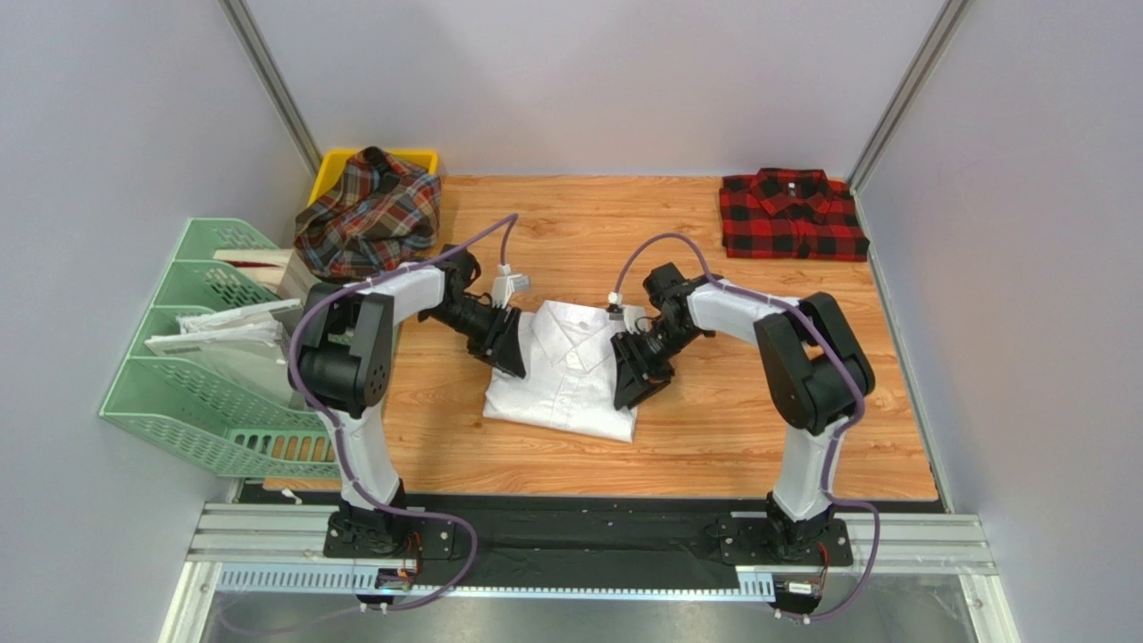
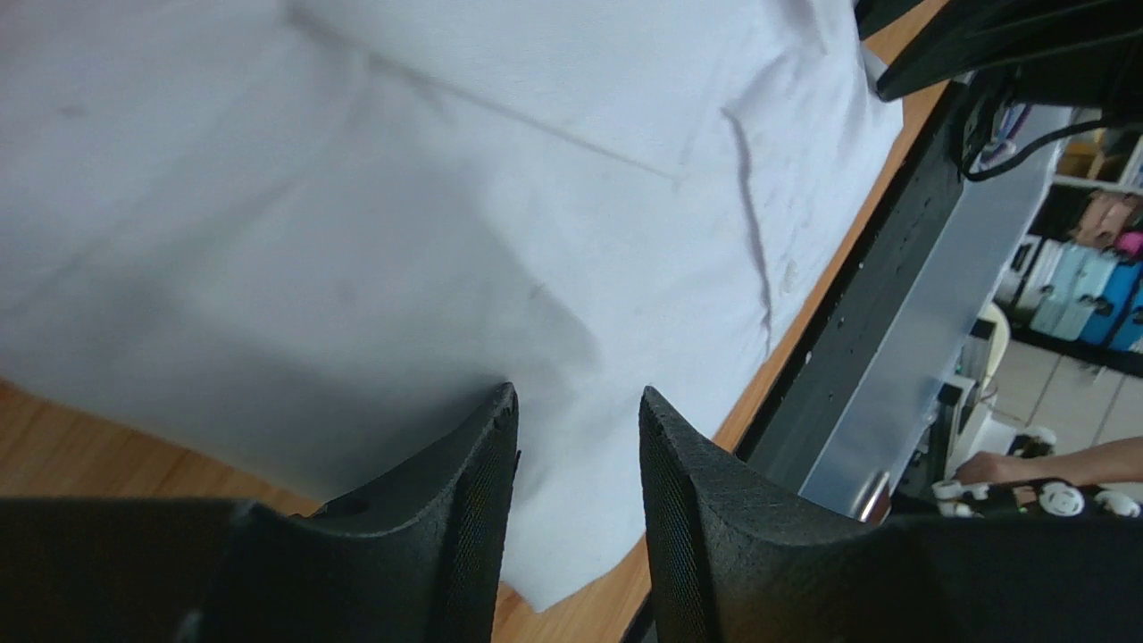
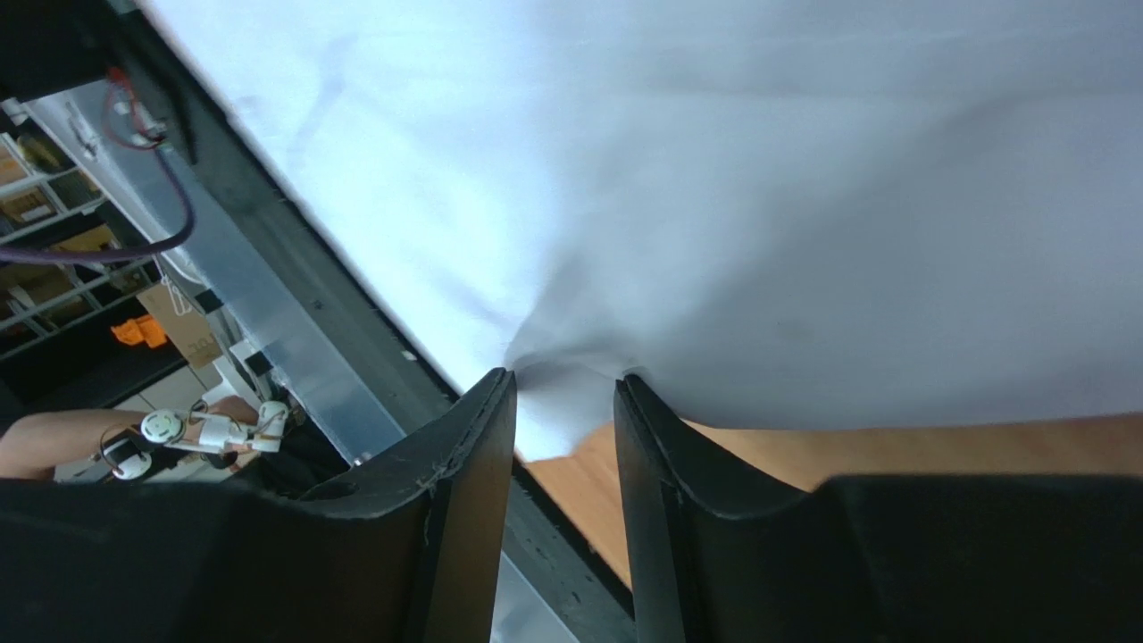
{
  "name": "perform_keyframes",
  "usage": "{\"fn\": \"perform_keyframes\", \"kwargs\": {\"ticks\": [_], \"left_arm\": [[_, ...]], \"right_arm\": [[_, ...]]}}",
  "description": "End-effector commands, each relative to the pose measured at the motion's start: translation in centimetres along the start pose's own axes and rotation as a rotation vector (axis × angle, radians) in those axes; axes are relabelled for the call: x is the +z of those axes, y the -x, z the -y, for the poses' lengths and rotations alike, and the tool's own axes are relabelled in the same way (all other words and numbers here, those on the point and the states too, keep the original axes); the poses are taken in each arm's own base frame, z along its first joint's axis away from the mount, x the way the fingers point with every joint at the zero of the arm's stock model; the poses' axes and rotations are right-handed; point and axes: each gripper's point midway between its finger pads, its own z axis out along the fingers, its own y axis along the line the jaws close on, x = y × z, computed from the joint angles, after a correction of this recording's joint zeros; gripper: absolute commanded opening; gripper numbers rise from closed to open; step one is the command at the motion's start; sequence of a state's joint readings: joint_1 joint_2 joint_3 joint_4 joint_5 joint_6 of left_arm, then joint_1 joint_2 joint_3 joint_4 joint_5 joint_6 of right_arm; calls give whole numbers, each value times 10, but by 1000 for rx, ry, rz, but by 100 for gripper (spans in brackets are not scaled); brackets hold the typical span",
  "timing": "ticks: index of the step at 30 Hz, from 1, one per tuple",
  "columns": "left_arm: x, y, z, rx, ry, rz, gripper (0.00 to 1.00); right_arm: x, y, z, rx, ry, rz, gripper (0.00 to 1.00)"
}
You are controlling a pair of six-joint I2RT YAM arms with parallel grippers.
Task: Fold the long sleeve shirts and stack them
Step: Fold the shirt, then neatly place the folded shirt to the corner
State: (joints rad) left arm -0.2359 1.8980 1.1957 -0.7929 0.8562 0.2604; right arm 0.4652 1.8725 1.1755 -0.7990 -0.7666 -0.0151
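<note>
I count three collared cloth shirts: one plain white shirt (image 1: 561,382), one red-and-black checked shirt (image 1: 792,215) and one dark brown-red-green tartan shirt (image 1: 369,215). One yellow plastic bin (image 1: 419,160). One pale green tiered plastic mesh tray rack (image 1: 168,395). Two black-and-white arms answer to me: left arm (image 1: 352,351), right arm (image 1: 805,355).

White shirt (image 1: 564,373) is showing plain; checked shirt (image 1: 792,215) at 1 o'clock is showing red-and-black; tartan shirt (image 1: 369,215) at 11 o'clock, brown-red-green.
</note>
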Motion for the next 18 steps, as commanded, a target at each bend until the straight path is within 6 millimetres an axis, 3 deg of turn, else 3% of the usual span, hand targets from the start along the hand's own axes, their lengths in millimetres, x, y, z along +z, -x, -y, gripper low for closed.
{"fn": "perform_keyframes", "kwargs": {"ticks": [1,3,8,10,12,14,15,17,18], "left_arm": [[0,1,-20,-134,-23,48,45],[-4,2,-22,-128,-16,64,45],[-31,23,-9,-27,21,155,45],[-51,38,7,117,91,212,47],[-62,45,28,343,216,212,49],[-67,47,52,516,309,223,52],[-49,42,61,628,369,179,52],[-35,41,78,828,441,149,53],[-12,36,93,945,460,119,53]], "right_arm": [[7,4,57,20,-133,-3,39],[3,13,63,7,-173,19,39],[-28,41,42,-82,-208,129,39],[-45,47,27,-89,-165,190,39],[-68,52,-6,-60,-56,299,40],[-87,49,-10,21,-19,411,50],[-91,46,-10,64,2,440,54],[-96,34,13,175,14,497,59],[-96,29,16,242,37,499,60]]}}
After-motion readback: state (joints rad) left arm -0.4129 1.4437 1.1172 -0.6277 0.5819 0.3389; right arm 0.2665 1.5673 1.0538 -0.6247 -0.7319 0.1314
